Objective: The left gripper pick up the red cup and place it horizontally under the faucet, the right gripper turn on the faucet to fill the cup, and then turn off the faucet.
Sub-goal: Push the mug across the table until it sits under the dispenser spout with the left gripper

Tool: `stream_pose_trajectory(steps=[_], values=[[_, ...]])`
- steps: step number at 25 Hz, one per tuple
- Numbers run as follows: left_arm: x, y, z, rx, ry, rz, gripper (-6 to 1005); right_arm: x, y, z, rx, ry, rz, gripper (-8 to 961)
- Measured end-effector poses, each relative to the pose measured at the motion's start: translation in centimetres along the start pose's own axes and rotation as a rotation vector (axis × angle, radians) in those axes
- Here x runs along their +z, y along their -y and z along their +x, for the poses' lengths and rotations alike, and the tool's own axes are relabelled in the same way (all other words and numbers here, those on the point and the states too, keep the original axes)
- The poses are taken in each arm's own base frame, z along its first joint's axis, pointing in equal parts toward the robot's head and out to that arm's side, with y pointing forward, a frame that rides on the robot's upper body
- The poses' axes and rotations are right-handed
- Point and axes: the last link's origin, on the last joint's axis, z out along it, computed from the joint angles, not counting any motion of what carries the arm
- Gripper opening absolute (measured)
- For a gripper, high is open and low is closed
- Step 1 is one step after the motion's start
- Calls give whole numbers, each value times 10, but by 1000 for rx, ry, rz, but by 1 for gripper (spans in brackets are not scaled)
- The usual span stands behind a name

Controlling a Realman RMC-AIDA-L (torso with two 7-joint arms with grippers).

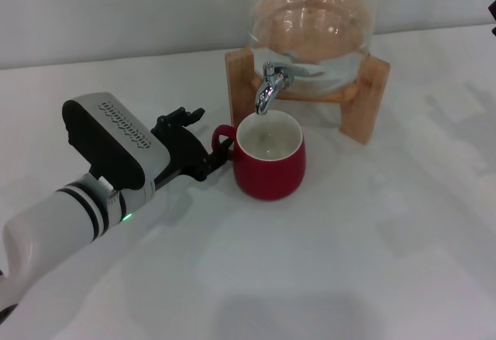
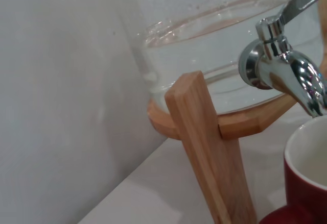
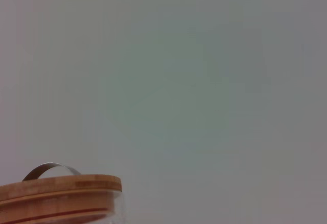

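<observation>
Left pincer (image 1: 208, 154) of mine is open beside the red cup's handle, faucet (image 1: 269, 84) just beyond it.

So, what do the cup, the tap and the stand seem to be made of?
The cup looks like glazed ceramic: glossy red outside, white inside. The tap seems polished metal, since it mirrors its surroundings. The stand is probably unpainted wood, with visible grain.

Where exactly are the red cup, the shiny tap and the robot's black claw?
red cup (image 1: 271, 171): head view, on the front of its red outer wall.
faucet (image 1: 270, 86): head view, on the chrome body above the spout.
left gripper (image 1: 188, 148): head view, on the black fingers beside the cup's handle.
</observation>
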Motion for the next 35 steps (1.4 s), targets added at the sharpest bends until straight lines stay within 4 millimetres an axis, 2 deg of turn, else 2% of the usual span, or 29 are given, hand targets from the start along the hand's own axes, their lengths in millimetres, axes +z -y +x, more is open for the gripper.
stream_pose_trajectory(steps=[35], values=[[-2, 2, -2, -48, -1, 25, 656, 1, -1, 0, 1, 2, -6, 868]])
